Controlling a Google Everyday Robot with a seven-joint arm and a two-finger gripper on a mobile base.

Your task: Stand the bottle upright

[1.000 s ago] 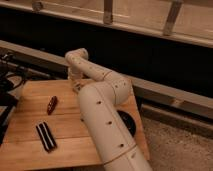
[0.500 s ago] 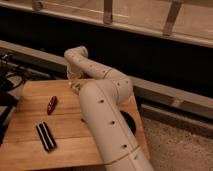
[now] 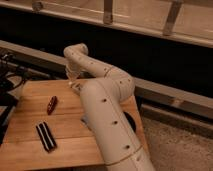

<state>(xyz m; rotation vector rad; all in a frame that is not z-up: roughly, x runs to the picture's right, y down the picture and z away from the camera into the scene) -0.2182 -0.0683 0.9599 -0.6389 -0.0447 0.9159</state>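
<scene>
My gripper [image 3: 74,86] hangs at the end of the cream arm [image 3: 102,100], low over the far edge of the wooden table [image 3: 25,107], near its middle. The arm bends down from a high elbow [image 3: 75,51] to that spot. No cream-white bottle shows anywhere in view. The arm and wrist cover the stretch of table under and behind the gripper, so whatever lies there is hidden. I cannot tell whether the gripper holds anything.
A small dark red oblong object [image 3: 52,104] lies left of the gripper. A black striped block [image 3: 45,136] lies nearer the front left. Dark equipment with cables [image 3: 7,75] stands off the table's left edge. A dark wall and rail [image 3: 150,55] run behind.
The arm's upper bend has shifted very slightly. The gripper stays at the far table edge. The red object and the striped block have not moved.
</scene>
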